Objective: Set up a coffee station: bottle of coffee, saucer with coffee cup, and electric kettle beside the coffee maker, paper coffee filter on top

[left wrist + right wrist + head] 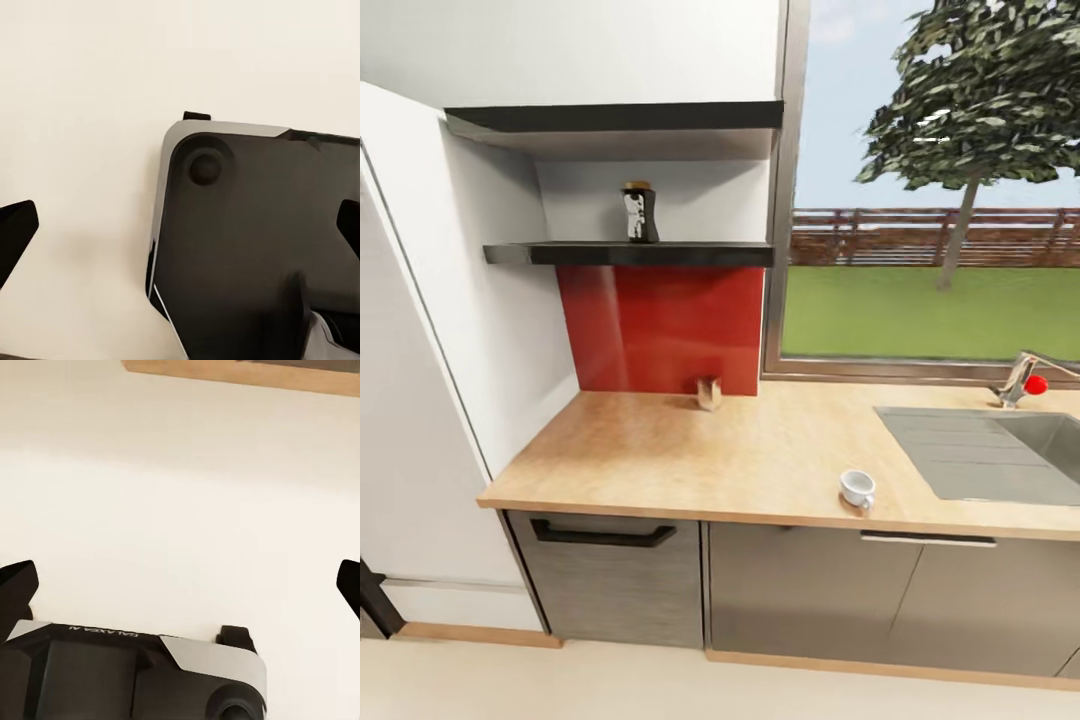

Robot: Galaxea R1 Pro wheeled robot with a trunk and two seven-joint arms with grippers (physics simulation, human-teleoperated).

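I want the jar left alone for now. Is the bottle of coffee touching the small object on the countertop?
Apart. The head view shows the bottle of coffee up on the shelf, the small object down on the kitchen countertop.

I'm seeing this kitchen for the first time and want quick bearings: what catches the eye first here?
The glossy red backsplash panel stands out, set below a black shelf that carries the bottle of coffee. On the kitchen countertop, the coffee cup sits near the front edge, left of the grey sink. A big window behind shows a tree and lawn.
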